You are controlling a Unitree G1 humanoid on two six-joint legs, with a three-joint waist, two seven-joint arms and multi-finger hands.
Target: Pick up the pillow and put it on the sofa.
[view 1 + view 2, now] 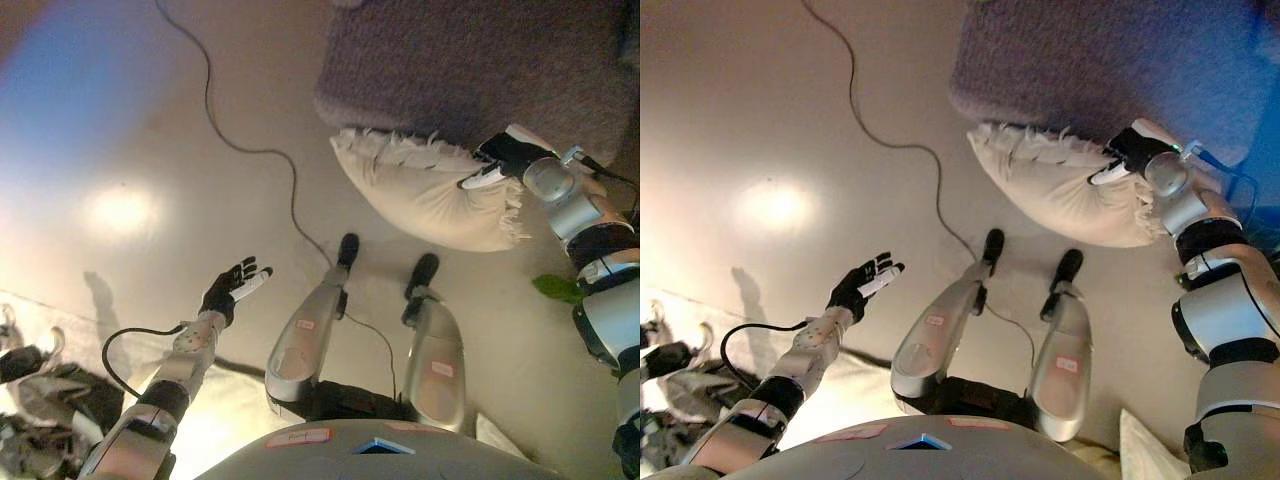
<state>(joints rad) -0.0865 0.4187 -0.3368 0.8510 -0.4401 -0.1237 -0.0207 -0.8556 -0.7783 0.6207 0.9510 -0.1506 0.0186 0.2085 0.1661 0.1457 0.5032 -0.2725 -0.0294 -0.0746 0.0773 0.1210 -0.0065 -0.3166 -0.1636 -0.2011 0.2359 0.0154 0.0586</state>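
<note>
A cream pillow [430,190] with a fringed edge lies against the front of the grey-purple sofa [470,70], its lower side near the floor. My right hand [503,157] is at the pillow's upper right edge. Its fingers are curled over the fringe and a white-tipped thumb presses on the near face. My left hand [232,288] hangs over bare floor far to the left of the pillow, fingers straight and spread, holding nothing.
A green leaf-like object [557,288] lies on the floor under my right arm. A heap of dark and white things [35,395] sits at the lower left on a pale rug. Another white cushion corner [1150,445] shows at the lower right.
</note>
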